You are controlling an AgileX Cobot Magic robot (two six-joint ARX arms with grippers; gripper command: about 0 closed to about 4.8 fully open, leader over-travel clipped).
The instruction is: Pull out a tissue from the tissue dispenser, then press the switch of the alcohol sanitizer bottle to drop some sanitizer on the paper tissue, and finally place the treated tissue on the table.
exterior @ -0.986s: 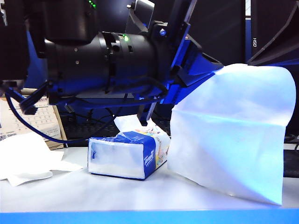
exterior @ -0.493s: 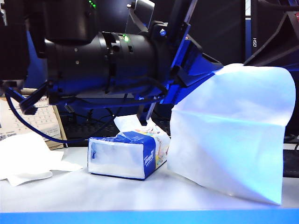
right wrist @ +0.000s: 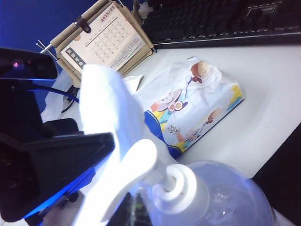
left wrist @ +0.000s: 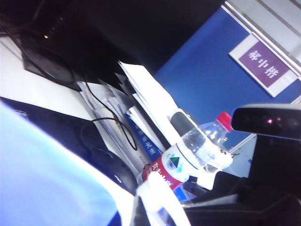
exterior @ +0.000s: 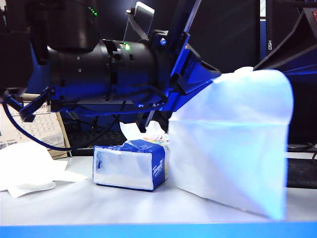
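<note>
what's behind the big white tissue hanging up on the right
In the exterior view the tissue, held up by the left gripper, hides most of the sanitizer bottle behind it. The right wrist view shows the sanitizer bottle and its pump head beside the sheet. The right gripper is visible.

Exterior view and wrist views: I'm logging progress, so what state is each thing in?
Thin white paper tissue: pulled out, hanging unfolded from the left gripper.
Left gripper: shut on tissue.
Blue soft plastic tissue dispenser: on table, next sheet sticking up.
White pump switch: on the bottle, beside the tissue.
Right gripper: shut.
</note>
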